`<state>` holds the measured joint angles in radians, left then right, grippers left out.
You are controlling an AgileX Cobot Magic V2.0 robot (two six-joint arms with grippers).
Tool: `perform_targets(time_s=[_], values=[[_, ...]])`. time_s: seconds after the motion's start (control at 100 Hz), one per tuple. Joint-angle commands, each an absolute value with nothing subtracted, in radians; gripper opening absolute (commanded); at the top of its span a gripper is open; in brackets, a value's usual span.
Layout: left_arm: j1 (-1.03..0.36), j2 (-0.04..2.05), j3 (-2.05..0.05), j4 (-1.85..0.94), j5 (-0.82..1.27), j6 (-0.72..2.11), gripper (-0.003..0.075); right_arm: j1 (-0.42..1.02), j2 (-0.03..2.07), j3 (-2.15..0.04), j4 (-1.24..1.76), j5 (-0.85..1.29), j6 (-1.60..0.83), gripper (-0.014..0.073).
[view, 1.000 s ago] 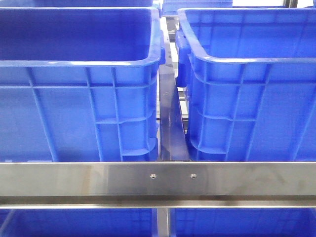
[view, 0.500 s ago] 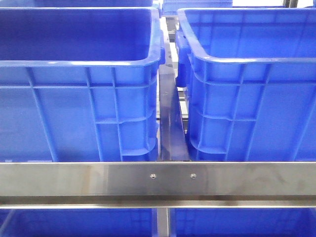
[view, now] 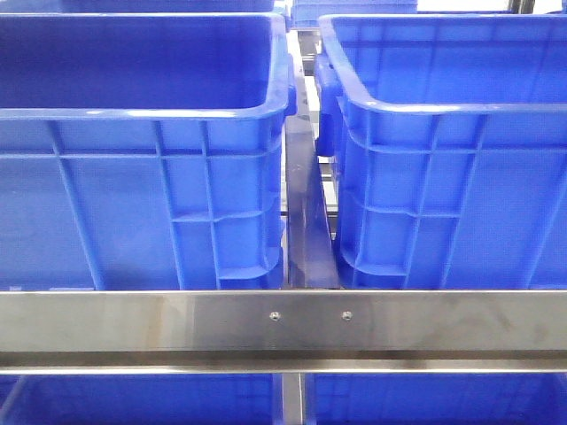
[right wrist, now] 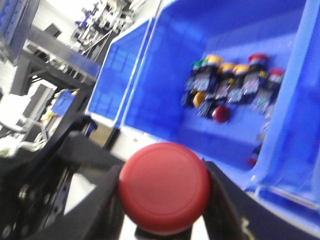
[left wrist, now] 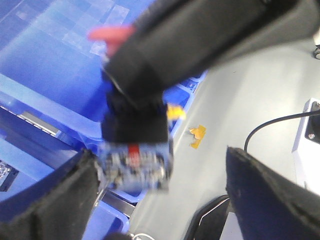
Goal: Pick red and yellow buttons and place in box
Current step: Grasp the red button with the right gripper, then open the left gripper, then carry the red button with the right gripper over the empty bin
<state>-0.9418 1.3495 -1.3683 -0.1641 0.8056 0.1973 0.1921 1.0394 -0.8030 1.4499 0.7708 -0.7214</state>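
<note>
Three cameras: one fixed low front, two wrist-mounted close-ups.
Front view sits low behind a steel rail [view: 283, 320], facing forward at two blue crates [view: 142, 150] side by side, walls filling the frame. Left wrist view, blurred, looks over a crate [left wrist: 45, 65] and grey floor [left wrist: 250, 90]. Right wrist view looks into a crate [right wrist: 200, 75]. Shared: the blue crates.

A steel rack [view: 283, 323] carries 2 blue crates side by side. The left crate [view: 142, 195] and the right crate [view: 452, 195] sit just behind the rack's front rail [view: 133, 320], apart, with a metal divider strip [view: 306, 221] between them.
</note>
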Motion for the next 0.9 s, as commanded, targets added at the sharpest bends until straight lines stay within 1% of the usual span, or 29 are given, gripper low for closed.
perform_targets(time_s=[0.0, 0.2, 0.49, 0.69, 0.89], values=[[-0.933, 1.315, -1.397, -0.178, 0.746, 0.189, 0.0480, 0.177, 1.030, -0.850, 1.516, 0.719, -0.765, 0.0108], [-0.823, 1.314, -1.397, -0.178, 0.746, 0.129, 0.0480, 0.107, 1.029, -0.867, 1.517, 0.684, -0.800, 0.0108], [-0.595, 1.267, -1.381, -0.178, 0.743, 0.118, 0.0480, 0.030, 1.029, -0.869, 1.516, 0.685, -0.820, 0.0108], [-0.426, 1.139, -1.281, -0.178, 0.716, 0.108, 0.0480, 0.029, 1.029, -0.869, 1.516, 0.681, -0.823, 0.0108], [-0.251, 0.954, -1.109, -0.178, 0.675, 0.101, 0.0480, 0.029, 1.029, -0.869, 1.516, 0.679, -0.823, 0.0108]])
